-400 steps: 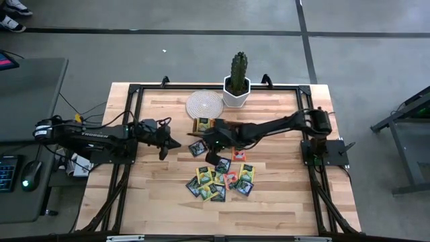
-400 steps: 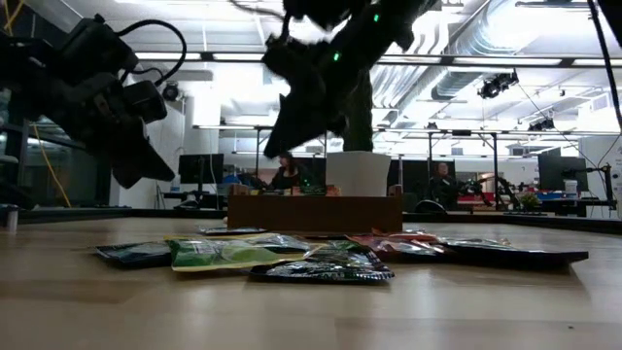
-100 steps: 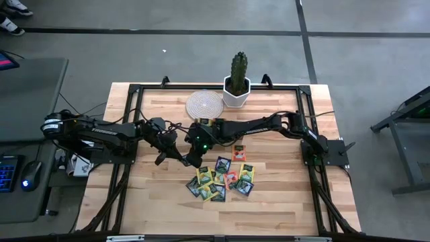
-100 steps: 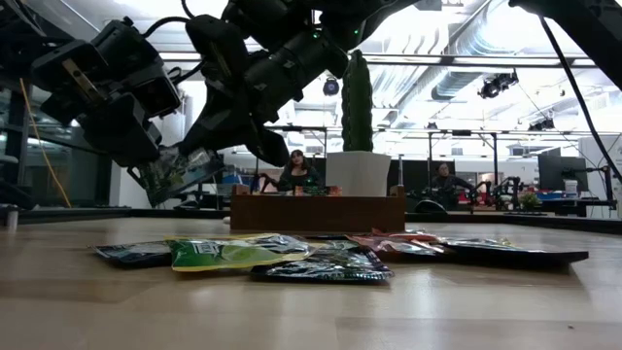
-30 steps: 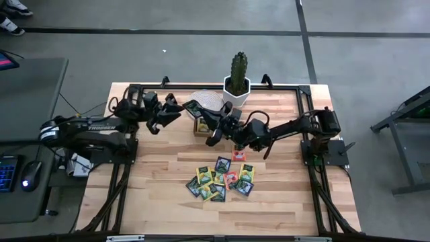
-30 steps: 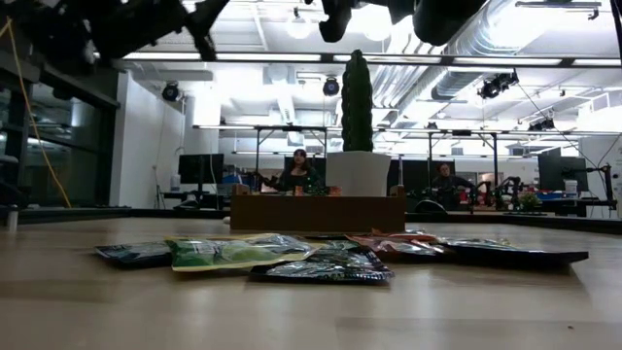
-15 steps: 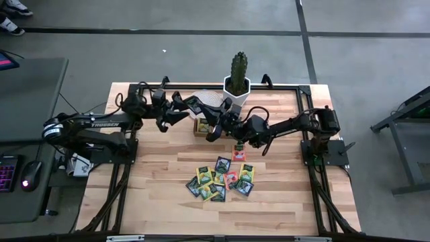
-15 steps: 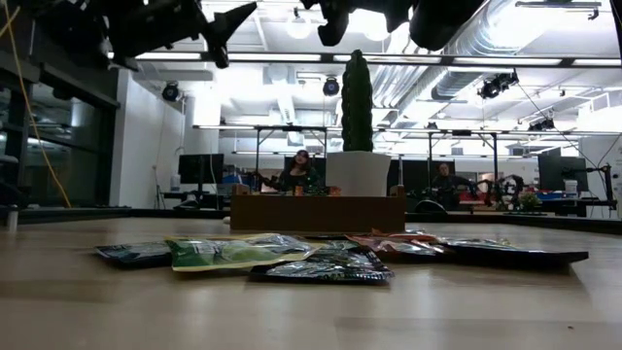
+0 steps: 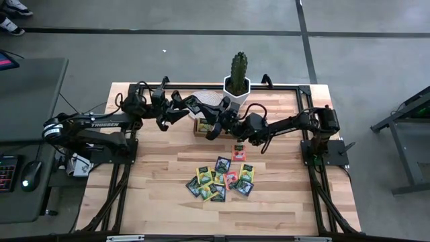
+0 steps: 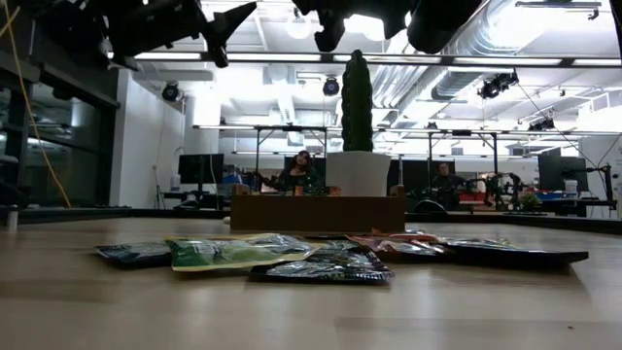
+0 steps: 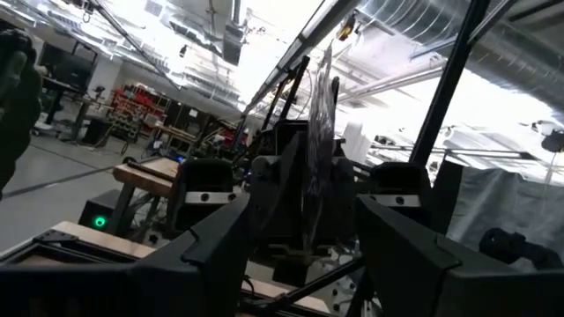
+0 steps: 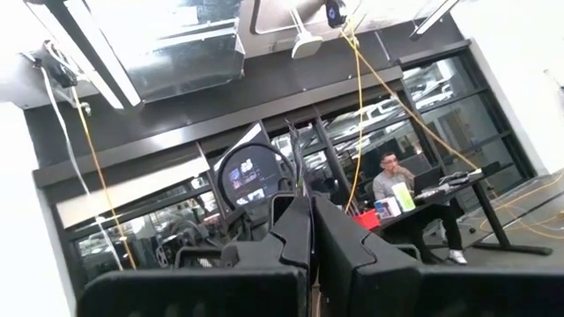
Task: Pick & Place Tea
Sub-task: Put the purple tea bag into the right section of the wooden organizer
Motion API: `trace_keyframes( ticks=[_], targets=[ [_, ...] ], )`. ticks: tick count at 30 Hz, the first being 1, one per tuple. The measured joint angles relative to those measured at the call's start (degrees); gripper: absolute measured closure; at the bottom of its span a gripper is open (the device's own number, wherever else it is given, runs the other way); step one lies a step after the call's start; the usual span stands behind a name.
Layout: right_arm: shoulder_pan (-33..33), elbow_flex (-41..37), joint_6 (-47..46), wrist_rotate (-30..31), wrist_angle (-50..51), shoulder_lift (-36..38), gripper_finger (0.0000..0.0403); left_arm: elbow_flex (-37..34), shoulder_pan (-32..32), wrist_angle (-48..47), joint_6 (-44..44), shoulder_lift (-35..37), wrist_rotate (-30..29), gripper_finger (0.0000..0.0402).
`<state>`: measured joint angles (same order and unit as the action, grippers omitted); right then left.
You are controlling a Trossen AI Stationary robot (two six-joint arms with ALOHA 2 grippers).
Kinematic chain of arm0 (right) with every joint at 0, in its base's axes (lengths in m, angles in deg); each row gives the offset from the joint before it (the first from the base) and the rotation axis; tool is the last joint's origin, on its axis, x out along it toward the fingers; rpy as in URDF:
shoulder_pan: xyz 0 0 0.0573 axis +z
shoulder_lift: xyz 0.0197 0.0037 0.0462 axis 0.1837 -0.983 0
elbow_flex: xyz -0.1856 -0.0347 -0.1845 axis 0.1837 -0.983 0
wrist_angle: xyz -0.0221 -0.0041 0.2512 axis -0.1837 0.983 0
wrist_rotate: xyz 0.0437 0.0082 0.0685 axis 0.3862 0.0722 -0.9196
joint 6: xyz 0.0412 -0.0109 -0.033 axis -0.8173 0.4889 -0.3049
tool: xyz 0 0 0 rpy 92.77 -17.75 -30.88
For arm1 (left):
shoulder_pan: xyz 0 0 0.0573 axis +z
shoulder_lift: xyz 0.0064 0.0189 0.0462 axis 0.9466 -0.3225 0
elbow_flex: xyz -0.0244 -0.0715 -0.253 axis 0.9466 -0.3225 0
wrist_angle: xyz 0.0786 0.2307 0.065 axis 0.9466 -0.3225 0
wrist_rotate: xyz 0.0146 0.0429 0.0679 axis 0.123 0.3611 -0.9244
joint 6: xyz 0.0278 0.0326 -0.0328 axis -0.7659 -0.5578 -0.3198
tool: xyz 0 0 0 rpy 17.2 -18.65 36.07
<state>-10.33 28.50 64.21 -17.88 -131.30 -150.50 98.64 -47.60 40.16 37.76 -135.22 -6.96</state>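
The table (image 9: 154,195) is pale wood planking inside a black frame, on a grey concrete floor; behind it lies a big open workshop with bright ceiling lights and exposed pipes.

On the table I count one cactus (image 9: 238,67) in a white pot (image 9: 236,94) at 12 o'clock, one round woven mat (image 9: 209,99) beside it, and one brown tray (image 10: 316,212) just short of them. About ten tea packets lie in an overlapping pile (image 9: 220,180) toward 6 o'clock, with one orange packet (image 9: 239,152) lying apart at the pile's 1 o'clock.

One more packet (image 11: 317,132) is up in the air above the tray and mat. My left claw (image 11: 304,220) has its fingers apart, with that packet edge-on between them and touching neither. My right claw (image 12: 310,211) is pinched together, and a thin sliver stands up from its tips: the same packet, clamped.

The low view misses that meeting but shows the pile side-on and two seated people far off; my right wrist view shows one person at a desk.
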Motion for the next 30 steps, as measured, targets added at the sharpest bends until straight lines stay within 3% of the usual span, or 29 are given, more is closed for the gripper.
trace_keyframes(
  ticks=[12, 16, 22, 30],
  targets=[
    [-0.7, 0.0, -1.0, -0.5, 0.3, 0.0, 0.0403, 5.8, -0.5, -1.6, -0.4, -6.1, 2.0, 0.0208],
    [-0.7, 0.0, -0.8, -0.5, 0.0, 0.0, 0.0403, 5.8, -0.8, -2.1, -0.5, -7.7, 2.0, 0.0254],
    [-0.7, 0.0, -0.6, -0.2, 0.0, 0.0, 0.0403, 5.8, -0.8, -1.9, -1.7, -7.8, 1.7, 0.0382],
    [-0.7, 0.0, 0.5, -0.8, 3.5, 1.7, 0.0403, 5.8, -0.8, -1.8, -2.0, -7.8, 1.6, 0.0396]
  ],
)
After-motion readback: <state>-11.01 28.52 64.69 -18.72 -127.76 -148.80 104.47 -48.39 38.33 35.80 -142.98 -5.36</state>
